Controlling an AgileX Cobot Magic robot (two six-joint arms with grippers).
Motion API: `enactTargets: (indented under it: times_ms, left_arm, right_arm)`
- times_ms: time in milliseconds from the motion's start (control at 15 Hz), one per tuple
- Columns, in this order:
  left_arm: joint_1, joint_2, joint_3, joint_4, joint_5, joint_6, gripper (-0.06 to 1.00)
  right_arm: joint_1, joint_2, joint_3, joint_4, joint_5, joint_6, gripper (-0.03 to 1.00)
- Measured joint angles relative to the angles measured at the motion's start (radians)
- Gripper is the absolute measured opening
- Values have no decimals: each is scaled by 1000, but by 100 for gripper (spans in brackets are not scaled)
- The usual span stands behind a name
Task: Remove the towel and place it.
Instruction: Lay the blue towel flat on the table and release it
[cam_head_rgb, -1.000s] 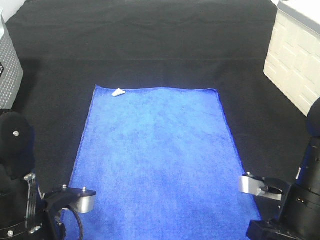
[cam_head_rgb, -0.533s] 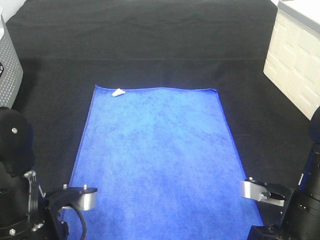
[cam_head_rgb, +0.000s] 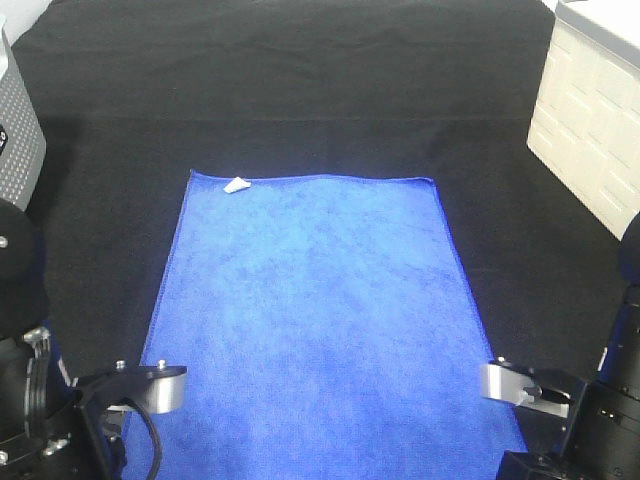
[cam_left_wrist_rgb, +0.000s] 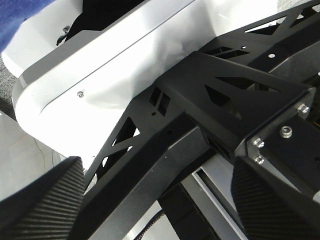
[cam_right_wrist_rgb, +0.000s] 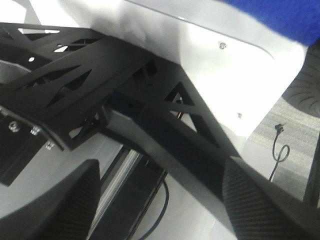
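Observation:
The royal-blue towel (cam_head_rgb: 320, 330) lies flat on the black table cloth (cam_head_rgb: 300, 80), its small white tag (cam_head_rgb: 236, 185) at the far left corner. A sliver of the towel (cam_left_wrist_rgb: 10, 15) shows in the left wrist view and another strip of the towel (cam_right_wrist_rgb: 280, 12) in the right wrist view. My left gripper (cam_left_wrist_rgb: 157, 210) is open, fingers wide apart with nothing between them, hanging past the table's near edge over the robot's frame. My right gripper (cam_right_wrist_rgb: 160, 205) is open and empty in the same way. In the high view only the left arm (cam_head_rgb: 60, 420) and right arm (cam_head_rgb: 590, 410) show, at the towel's near corners.
A grey perforated case (cam_head_rgb: 15, 120) stands at the left edge. A white brick-patterned box (cam_head_rgb: 590, 120) stands at the right. The white table edge (cam_left_wrist_rgb: 75, 75) and black frame struts (cam_left_wrist_rgb: 210, 100) fill the wrist views.
Both arms have drawn back toward the near edge of the table, the left one rising a little. The towel has stayed flat and has not moved.

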Motion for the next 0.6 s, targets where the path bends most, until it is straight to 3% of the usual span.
enactTargets:
  times_ms: [267,600]
  left_arm:
    - [0,-30,-13,81,25,-66,76]
    - [0,-30,-126,182,111,-115,76]
  right_arm:
    - [0,0,0,0,29,0,68]
    - [0,-3,0,7,51,0,68]
